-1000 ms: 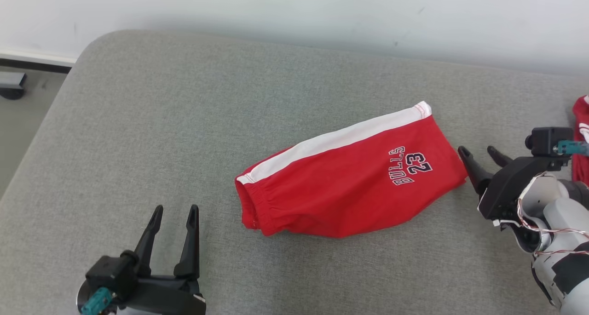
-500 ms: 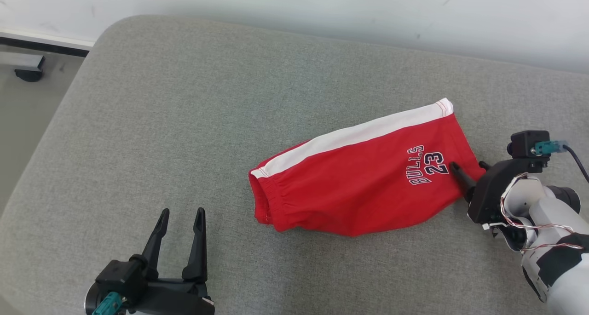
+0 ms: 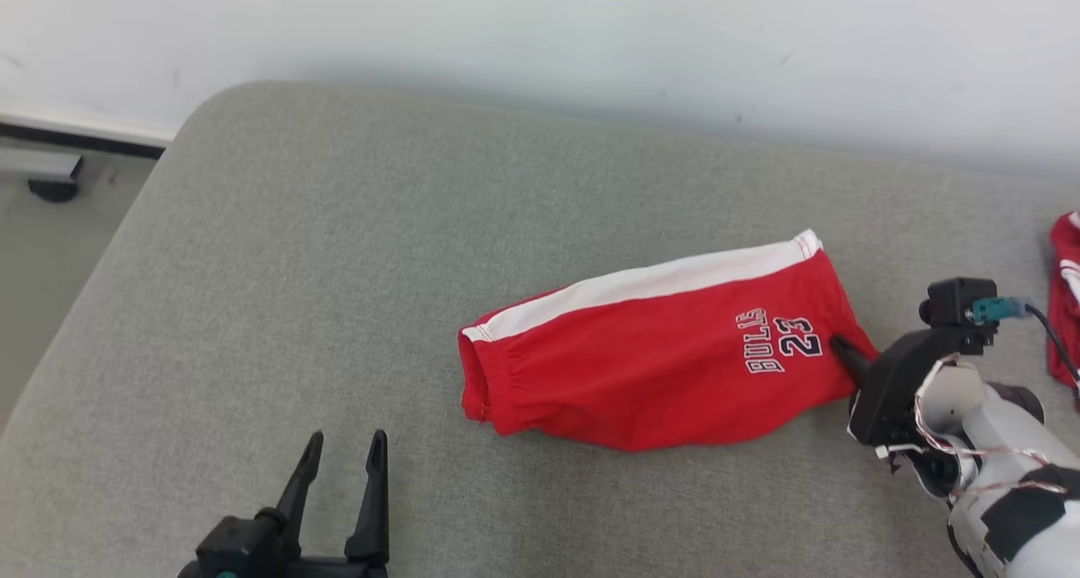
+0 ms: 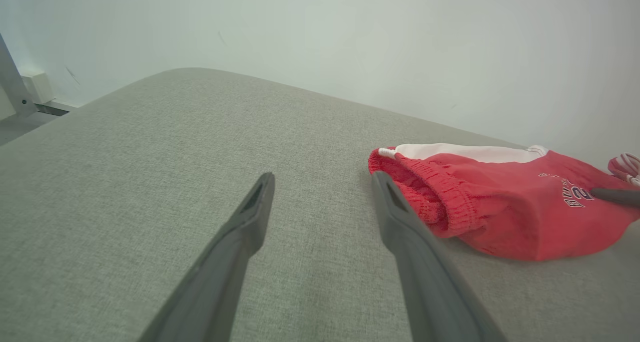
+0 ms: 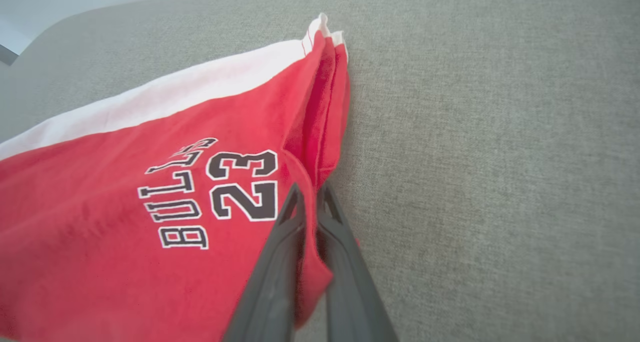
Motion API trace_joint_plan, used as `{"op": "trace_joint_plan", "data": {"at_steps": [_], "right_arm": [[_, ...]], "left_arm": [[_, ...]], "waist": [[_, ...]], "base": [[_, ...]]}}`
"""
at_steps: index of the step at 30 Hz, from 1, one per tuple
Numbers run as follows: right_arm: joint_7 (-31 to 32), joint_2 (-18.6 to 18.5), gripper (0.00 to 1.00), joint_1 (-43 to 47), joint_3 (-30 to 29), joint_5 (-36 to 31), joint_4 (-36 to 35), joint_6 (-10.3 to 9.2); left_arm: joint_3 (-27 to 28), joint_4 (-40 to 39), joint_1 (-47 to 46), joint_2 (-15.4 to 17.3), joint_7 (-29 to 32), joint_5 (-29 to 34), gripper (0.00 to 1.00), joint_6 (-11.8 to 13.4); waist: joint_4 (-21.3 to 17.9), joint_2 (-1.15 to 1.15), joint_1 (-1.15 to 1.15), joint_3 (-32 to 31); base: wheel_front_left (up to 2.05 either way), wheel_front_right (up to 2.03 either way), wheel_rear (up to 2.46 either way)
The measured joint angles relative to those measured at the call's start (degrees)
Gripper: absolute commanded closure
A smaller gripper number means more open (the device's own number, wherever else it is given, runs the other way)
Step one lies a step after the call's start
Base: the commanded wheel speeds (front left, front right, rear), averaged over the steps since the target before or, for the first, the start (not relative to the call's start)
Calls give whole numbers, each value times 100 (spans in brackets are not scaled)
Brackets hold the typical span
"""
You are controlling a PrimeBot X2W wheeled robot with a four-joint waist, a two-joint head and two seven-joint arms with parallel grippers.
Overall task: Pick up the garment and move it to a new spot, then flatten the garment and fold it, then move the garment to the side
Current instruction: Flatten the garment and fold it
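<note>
On my right gripper (image 5: 310, 194) the jaws are pressed nearly together, with a fold of red cloth pinched between them. The cloth is the leg-hem corner of the red shorts (image 5: 125, 197), right beside the printed "BULLS 23". From the head view I see that gripper (image 3: 844, 352) reaching in from the right, its dark finger lying across the hem end of the shorts (image 3: 658, 375).

My left gripper (image 3: 347, 443) sits low at the near edge, jaws spread wide with nothing between them, fingers pointing away from me. Through its wrist camera the gap (image 4: 324, 177) frames bare grey fabric, and the elastic waistband end of the shorts (image 4: 510, 217) lies just to the right of the right-hand finger, not touching it.

The shorts lie folded lengthwise on the grey fabric-covered worktop (image 3: 295, 249), right of its middle. The waistband points toward my left, and a white stripe runs along the far edge. The print reads sideways to me.

Another red garment (image 3: 1065, 299) with white trim peeks in at the far right edge, apart from the shorts. A pale wall (image 3: 540, 29) runs behind the worktop, and a strip of floor (image 3: 51, 249) shows off its left side.
</note>
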Motion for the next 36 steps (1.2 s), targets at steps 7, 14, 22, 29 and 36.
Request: {"op": "trace_joint_plan", "data": {"at_steps": [7,14,22,29,36], "right_arm": [[-46,-326,100,1046,-130,628,-967,0],[-37,-639,100,2243,-482,850,-1746,0],[63,-615,0,2822,-1072,288,-2236,0],[506,-405,0,2481,-1512,-504,-2280,0],[1128,-264,0,2110,-1823,-1148,-1785,0]], "left_arm": [[-48,58,272,71,0,1,0,-1],[-37,31,386,112,0,1,0,-1],[-5,18,481,135,1,-3,0,-1],[-43,25,471,129,1,-3,0,-1],[-76,25,447,111,1,-12,0,-2]], "waist": [[-251,0,0,-314],[-509,0,0,-461],[-827,0,1,-511],[-818,0,0,-574],[-598,1,1,-527]], "base": [[0,0,0],[0,0,0],[0,0,0],[0,0,0],[0,0,0]]}}
